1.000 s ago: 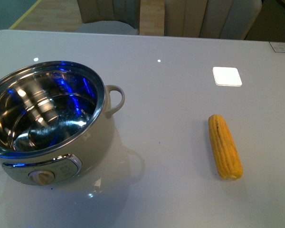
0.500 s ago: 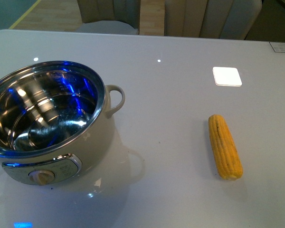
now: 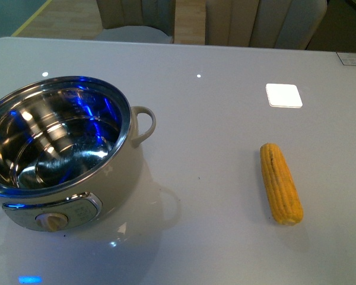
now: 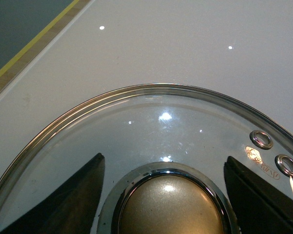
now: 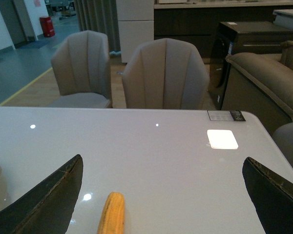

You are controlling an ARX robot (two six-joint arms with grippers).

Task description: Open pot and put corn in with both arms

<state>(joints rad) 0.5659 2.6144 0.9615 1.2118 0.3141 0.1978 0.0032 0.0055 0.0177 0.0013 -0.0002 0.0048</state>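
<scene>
Right pincer gapes empty over the glossy table, chairs beyond; left pincer straddles the lid, grip unclear.

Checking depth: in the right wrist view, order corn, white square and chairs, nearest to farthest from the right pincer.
1. corn, on the table just ahead
2. white square, near the table's far edge
3. chairs, beyond the table

No text you can read here
You'll spot a gold mark on the glass lid and a label at the worktop corner (both too small to read).
</scene>
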